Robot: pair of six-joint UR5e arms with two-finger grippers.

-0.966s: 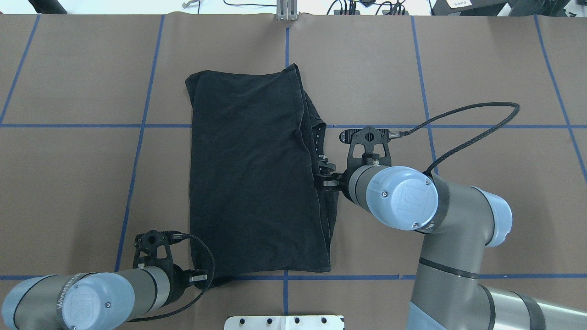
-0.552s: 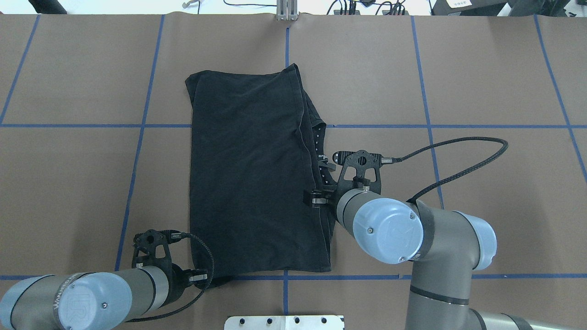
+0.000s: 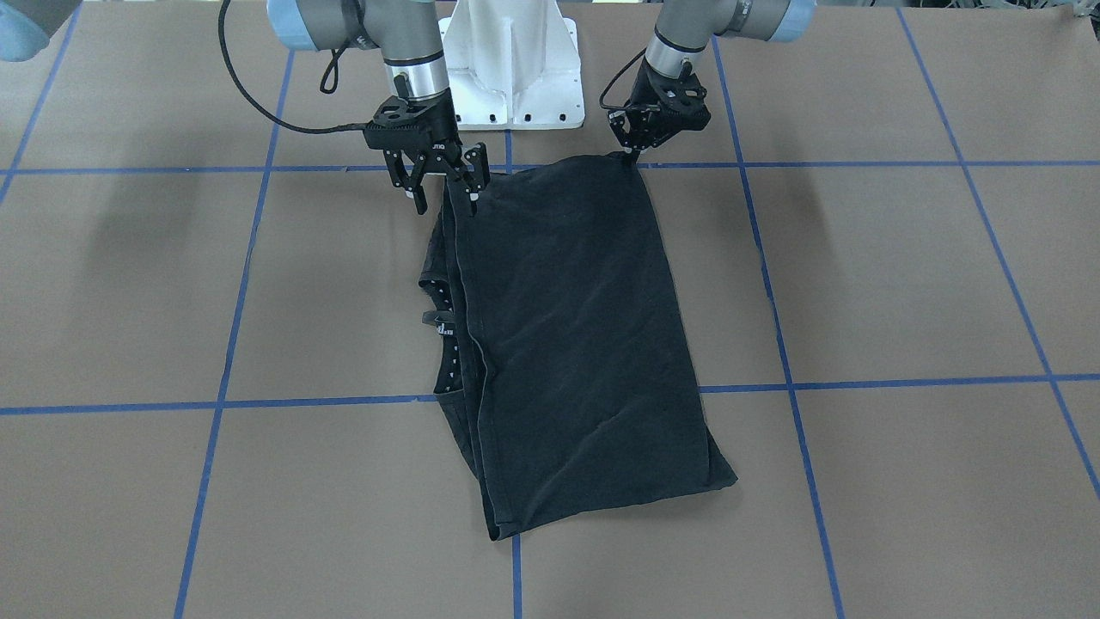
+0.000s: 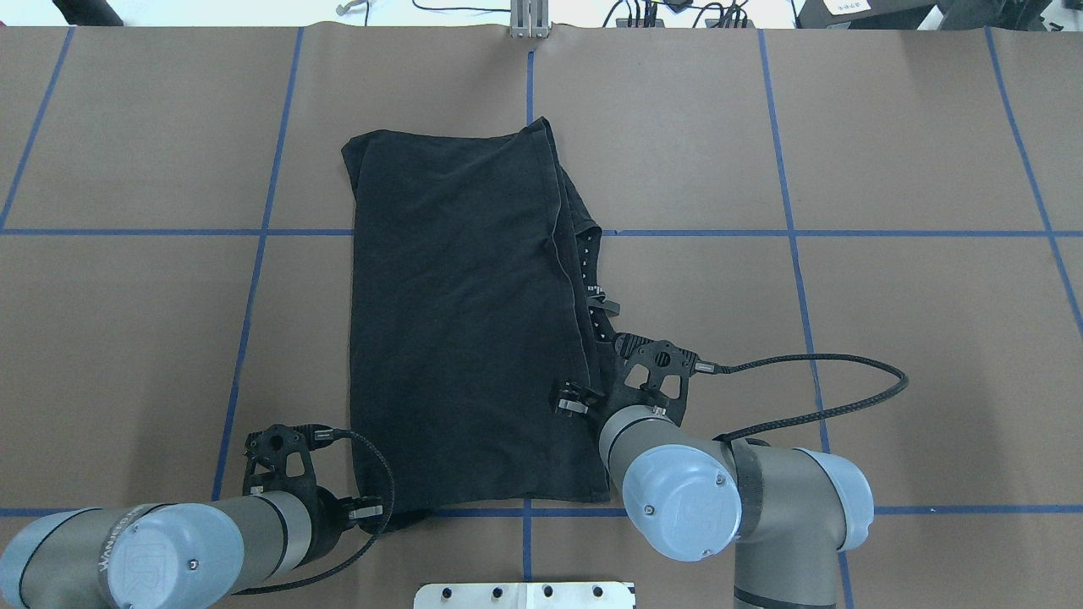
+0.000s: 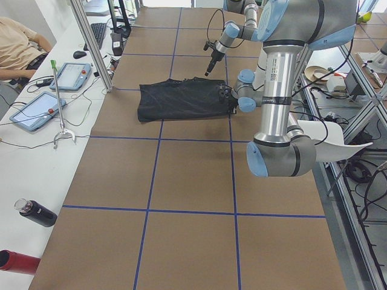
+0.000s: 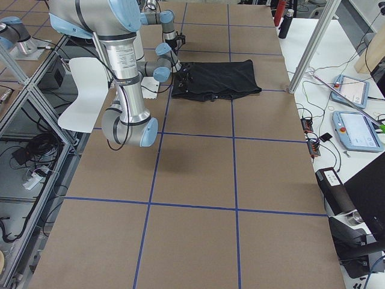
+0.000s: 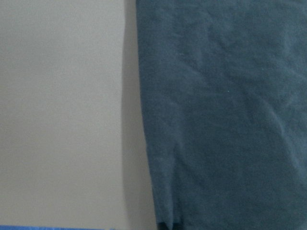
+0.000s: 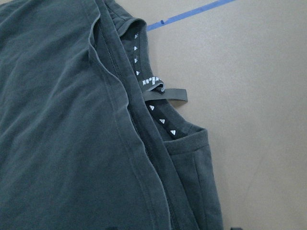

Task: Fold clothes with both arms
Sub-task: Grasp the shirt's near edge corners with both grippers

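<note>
Shirt: A black shirt [image 4: 465, 321] lies flat in the middle of the brown table [image 4: 888, 152]. It is folded lengthwise into a long strip running from 12 o'clock, away from the robot, to 6 o'clock, close to it. No logo shows.

Collar: The collar [image 8: 165, 125], trimmed with small white triangles, and a grey neck tag [image 8: 165, 95] stick out from under the top layer at the strip's 3 o'clock edge. That is the side where the loose layers stack. The 9 o'clock edge is one smooth fold.

Left gripper: The left gripper [image 4: 376, 512] sits low at the strip's 7 o'clock corner. Its fingers are closed together and seem to pinch that corner, which bunches slightly toward them.

Right gripper: The right gripper [image 3: 445, 196] is at the strip's 5 o'clock edge. Its fingers are spread apart and hold nothing. One finger is over the cloth and one over bare table, straddling the edge. Whether the tips touch the cloth cannot be told.

Why so placed: The left hold likely pins one near corner while the right lines up to take the matching one. Both arms could then carry the near end toward 12 o'clock.

Risk: With several layers at that edge, the right fingers may catch only the top one.
</note>
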